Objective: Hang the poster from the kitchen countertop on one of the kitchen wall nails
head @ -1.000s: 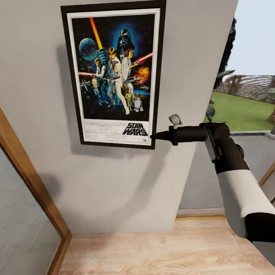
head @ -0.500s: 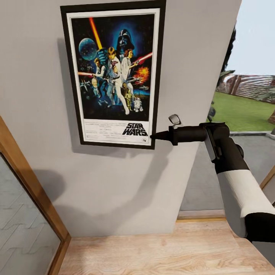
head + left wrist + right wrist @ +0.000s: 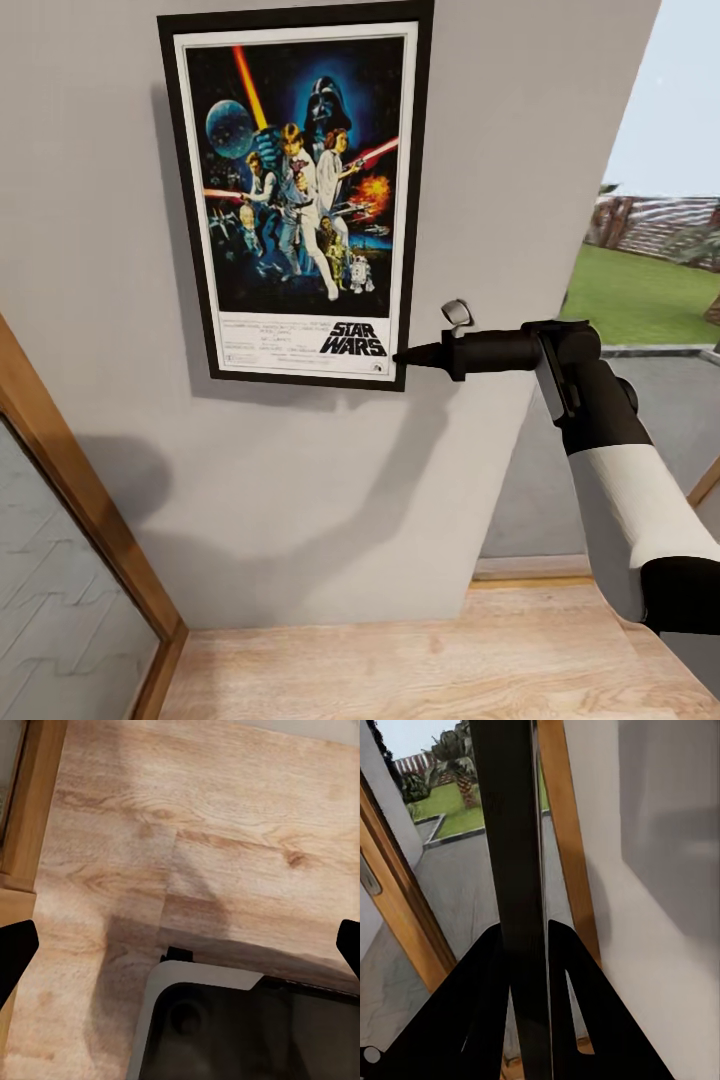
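The framed Star Wars poster (image 3: 300,190) is upright, held in the air in front of the light-grey wall (image 3: 330,480). My right gripper (image 3: 400,357) is shut on its lower right corner, with the arm reaching in from the right. In the right wrist view the poster's dark edge (image 3: 514,870) runs between the two black fingers of the right gripper (image 3: 526,926). My left gripper (image 3: 180,945) hangs open over the wooden floor, fingertips far apart and nothing between them. No wall nail can be made out; the kitchen countertop is out of view.
A wood-framed glass panel (image 3: 80,500) borders the wall at the left. To the right of the wall's edge an opening looks out on a lawn (image 3: 650,290). Light wooden flooring (image 3: 400,660) lies below. My own base (image 3: 240,1027) shows under the left gripper.
The wall's right edge and the garden have slid right in the picture and the wooden frame has shifted, while poster and right arm keep their place: the camera has moved with them.
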You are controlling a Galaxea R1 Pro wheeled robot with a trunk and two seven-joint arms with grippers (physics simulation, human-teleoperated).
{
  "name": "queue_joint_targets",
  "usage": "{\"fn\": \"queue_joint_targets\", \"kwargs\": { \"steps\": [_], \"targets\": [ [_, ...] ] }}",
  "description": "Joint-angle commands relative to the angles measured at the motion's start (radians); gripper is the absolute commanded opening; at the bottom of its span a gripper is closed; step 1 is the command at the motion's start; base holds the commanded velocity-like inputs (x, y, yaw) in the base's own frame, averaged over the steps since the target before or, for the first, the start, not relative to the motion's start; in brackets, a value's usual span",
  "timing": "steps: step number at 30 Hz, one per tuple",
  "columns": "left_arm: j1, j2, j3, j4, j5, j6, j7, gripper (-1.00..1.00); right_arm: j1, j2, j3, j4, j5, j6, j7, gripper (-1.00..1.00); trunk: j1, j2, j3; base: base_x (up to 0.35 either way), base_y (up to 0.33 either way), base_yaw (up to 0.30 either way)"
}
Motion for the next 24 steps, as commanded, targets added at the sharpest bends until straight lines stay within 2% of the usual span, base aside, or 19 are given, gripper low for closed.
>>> {"fn": "queue_joint_targets", "kwargs": {
  "steps": [1,24],
  "targets": [
    [0.000,-0.001,0.005,-0.001,0.000,-0.001,-0.008,1.00,-0.001,-0.001,0.002,0.000,-0.002,0.014,0.004,-1.00,0.001,-0.002,-0.002,0.021,0.016,0.000],
    [0.000,0.000,0.019,-0.001,0.000,-0.001,-0.008,1.00,-0.001,-0.001,0.003,0.000,-0.001,0.014,0.003,-1.00,0.001,-0.002,-0.002,0.044,0.026,0.000]
  ]
}}
